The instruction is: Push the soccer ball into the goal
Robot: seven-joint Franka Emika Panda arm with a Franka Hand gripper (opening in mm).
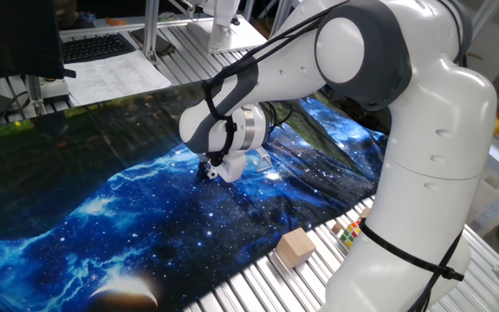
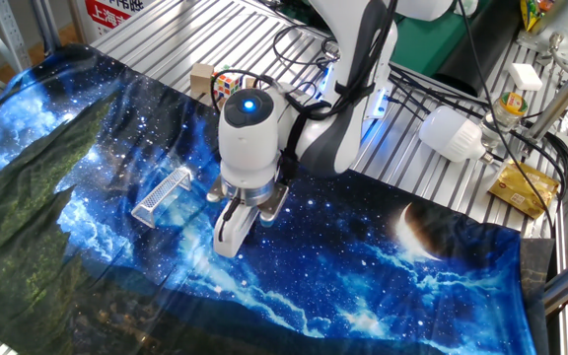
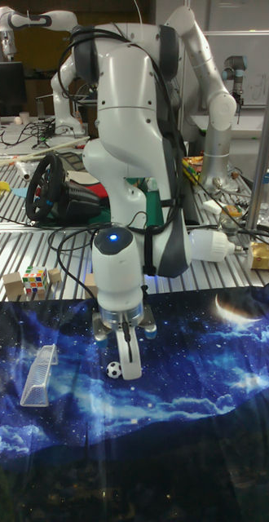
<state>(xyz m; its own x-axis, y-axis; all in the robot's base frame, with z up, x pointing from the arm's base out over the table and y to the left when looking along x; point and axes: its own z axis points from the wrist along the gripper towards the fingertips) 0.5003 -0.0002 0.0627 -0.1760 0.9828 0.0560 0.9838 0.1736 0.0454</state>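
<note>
The soccer ball, tiny and white with black patches, lies on the galaxy-print cloth just left of my gripper. It also shows at the fingertips as the soccer ball. My gripper points down with its white fingers pressed together, shut on nothing, tips at cloth level. The goal, a small whitish rod frame, lies further left on the cloth, apart from the ball. The goal sits left of the gripper in the other fixed view, where the gripper hides the ball.
A tan wooden block and a multicoloured puzzle cube sit on the slatted metal table beside the cloth's edge, by the robot's base. A white bulb-shaped object and cables lie behind the arm. A steering wheel stands at the back.
</note>
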